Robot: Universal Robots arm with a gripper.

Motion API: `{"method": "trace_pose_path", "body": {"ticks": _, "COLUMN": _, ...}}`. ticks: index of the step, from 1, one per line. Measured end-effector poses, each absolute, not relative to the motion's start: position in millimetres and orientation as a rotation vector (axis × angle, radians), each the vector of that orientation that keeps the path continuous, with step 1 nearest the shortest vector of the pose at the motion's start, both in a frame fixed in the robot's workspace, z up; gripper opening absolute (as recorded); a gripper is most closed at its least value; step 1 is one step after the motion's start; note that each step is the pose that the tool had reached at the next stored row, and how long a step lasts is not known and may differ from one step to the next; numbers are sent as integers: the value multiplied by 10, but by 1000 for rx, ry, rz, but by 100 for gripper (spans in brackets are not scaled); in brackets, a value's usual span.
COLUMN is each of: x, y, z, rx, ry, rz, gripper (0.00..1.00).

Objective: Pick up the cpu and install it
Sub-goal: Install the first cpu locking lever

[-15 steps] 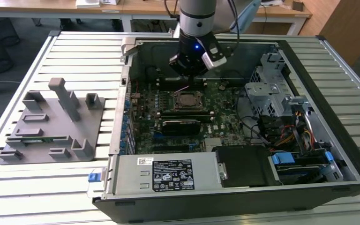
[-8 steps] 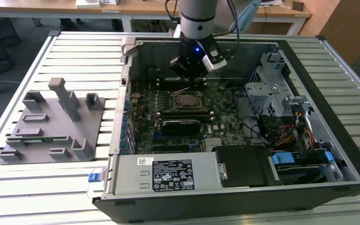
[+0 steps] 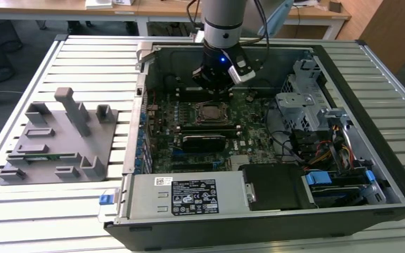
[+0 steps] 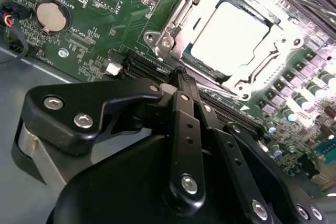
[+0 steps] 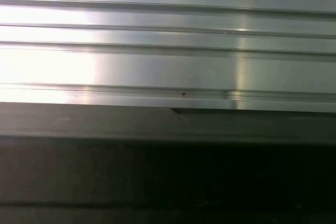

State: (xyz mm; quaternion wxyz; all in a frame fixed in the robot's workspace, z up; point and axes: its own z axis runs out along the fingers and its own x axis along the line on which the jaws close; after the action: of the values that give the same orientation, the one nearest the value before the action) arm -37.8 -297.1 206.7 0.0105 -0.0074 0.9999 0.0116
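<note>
The cpu [image 4: 231,35], a pale silver square, lies flat inside the metal socket frame [image 4: 173,30] on the green motherboard [image 4: 105,3]. In the exterior view the cpu [image 3: 210,112] sits at the middle of the board in the open computer case. My gripper [image 3: 214,89] hangs over the board just beyond the socket, apart from the chip. In the second wrist view its black fingers [image 4: 181,85] come together at the tips, and my gripper [image 4: 179,72] is shut with nothing in it, over the dark slots beside the socket.
A grey plastic fixture [image 3: 55,137] with a thin green memory stick [image 3: 55,156] stands on the slatted table [image 5: 168,51] at the exterior view's left. Case walls, a metal drive cage [image 3: 302,100], cables and the power supply [image 3: 188,195] surround the board. A coin battery [image 4: 51,16] sits near the case wall.
</note>
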Motion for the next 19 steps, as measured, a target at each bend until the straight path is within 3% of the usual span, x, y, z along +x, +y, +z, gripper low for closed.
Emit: {"method": "trace_pose_path", "body": {"ticks": 19, "x": -350, "y": -2971, "z": 2015, "rx": -30, "ry": 3120, "rz": 38, "gripper": 11}}
